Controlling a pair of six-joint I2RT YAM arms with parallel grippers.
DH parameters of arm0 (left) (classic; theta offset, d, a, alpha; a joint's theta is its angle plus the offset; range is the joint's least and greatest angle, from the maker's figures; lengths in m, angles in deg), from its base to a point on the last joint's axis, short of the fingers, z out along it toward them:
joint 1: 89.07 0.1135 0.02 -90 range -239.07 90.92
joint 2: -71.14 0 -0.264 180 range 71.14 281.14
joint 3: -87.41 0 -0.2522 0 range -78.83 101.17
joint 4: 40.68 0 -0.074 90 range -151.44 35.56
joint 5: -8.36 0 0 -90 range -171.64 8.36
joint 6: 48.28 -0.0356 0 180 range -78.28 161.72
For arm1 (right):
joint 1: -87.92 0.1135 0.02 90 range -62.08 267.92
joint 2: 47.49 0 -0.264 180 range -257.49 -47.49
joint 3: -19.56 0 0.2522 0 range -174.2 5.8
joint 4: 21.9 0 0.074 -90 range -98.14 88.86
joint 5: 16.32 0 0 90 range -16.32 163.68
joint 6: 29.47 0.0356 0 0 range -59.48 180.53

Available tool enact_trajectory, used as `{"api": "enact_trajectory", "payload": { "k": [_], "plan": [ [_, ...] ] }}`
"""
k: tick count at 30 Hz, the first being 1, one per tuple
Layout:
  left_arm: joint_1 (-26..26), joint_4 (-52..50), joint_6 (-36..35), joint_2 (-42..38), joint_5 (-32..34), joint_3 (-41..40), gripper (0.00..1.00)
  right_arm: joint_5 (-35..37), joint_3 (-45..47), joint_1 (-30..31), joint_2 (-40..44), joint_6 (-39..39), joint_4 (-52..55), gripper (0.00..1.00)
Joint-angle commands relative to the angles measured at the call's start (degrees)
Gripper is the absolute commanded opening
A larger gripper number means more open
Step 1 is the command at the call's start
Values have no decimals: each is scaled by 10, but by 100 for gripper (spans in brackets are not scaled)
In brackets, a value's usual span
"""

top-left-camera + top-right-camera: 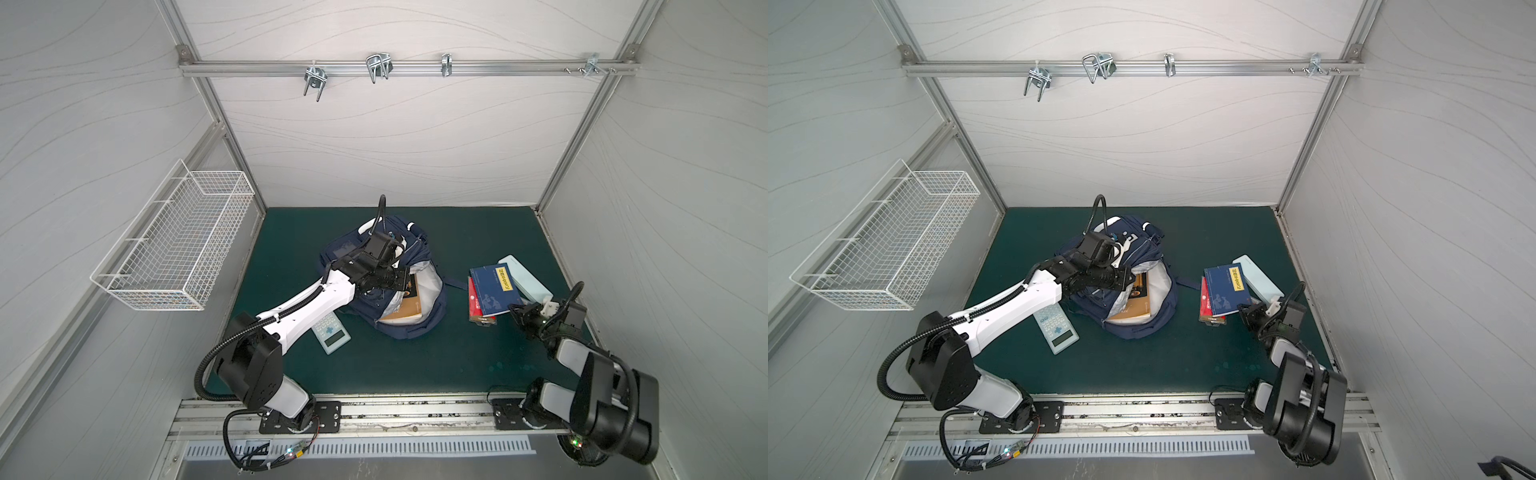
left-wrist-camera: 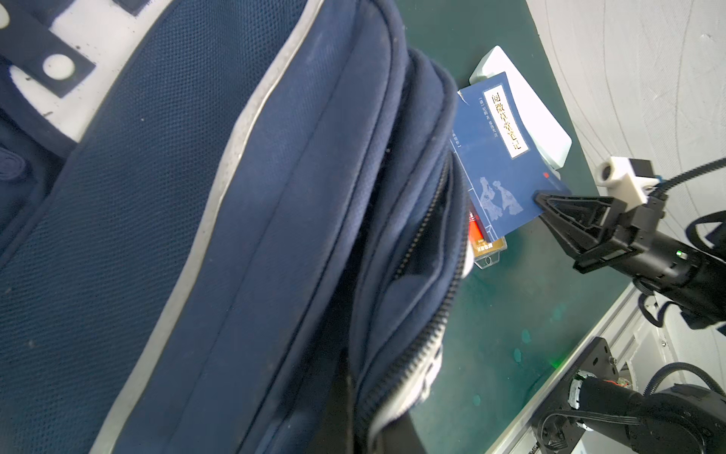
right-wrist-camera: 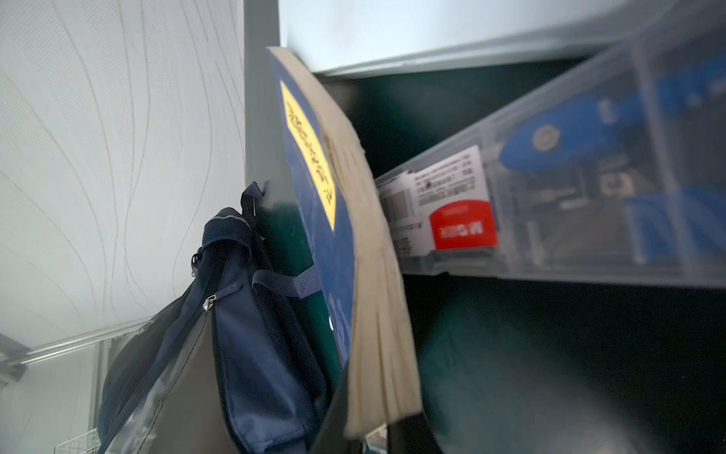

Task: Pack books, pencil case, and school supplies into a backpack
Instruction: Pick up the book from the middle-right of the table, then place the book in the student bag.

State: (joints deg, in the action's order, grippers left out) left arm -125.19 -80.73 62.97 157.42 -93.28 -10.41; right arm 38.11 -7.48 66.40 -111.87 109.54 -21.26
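The brown book (image 1: 405, 309) is in the backpack (image 1: 413, 333). My right claw (image 1: 513, 309) clamps the navy book (image 1: 494, 291), my left claw (image 1: 401, 282) pinches the backpack's rim. Left to pack: red book (image 1: 473, 301), case (image 1: 525, 278), calculator (image 1: 332, 334), box (image 2: 489, 254).

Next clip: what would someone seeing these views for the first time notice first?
The open navy backpack sits mid-mat, a brown book poking out of its mouth while the left pincer grips its rim. To its right, the right pincer pinches a corner of the navy book, which overlaps the red book and the pale blue pencil case.
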Motion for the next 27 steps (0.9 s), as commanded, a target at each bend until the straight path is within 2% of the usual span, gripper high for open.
{"api": "enact_trajectory", "payload": {
  "k": [1, 5, 8, 16, 22, 27],
  "plan": [
    [-6, 48, 2, -28, -28, 11, 0, -1, -28, -2, 63, -24, 104, 0],
    [-6, 47, 0, -32, -22, 11, 0, -17, -63, 17, 128, -44, 172, 0],
    [-6, 46, -2, -34, -16, 11, 0, -3, -104, 73, 176, -61, 239, 0],
    [3, 40, 6, -37, 15, 10, 0, 94, -215, 293, 283, -57, 366, 0],
    [26, 49, 31, -39, 21, 3, 0, 178, -269, 460, 300, -41, 408, 0],
    [35, 90, 47, -60, 6, -17, 0, 252, -270, 571, 285, -8, 403, 0]
  ]
}}
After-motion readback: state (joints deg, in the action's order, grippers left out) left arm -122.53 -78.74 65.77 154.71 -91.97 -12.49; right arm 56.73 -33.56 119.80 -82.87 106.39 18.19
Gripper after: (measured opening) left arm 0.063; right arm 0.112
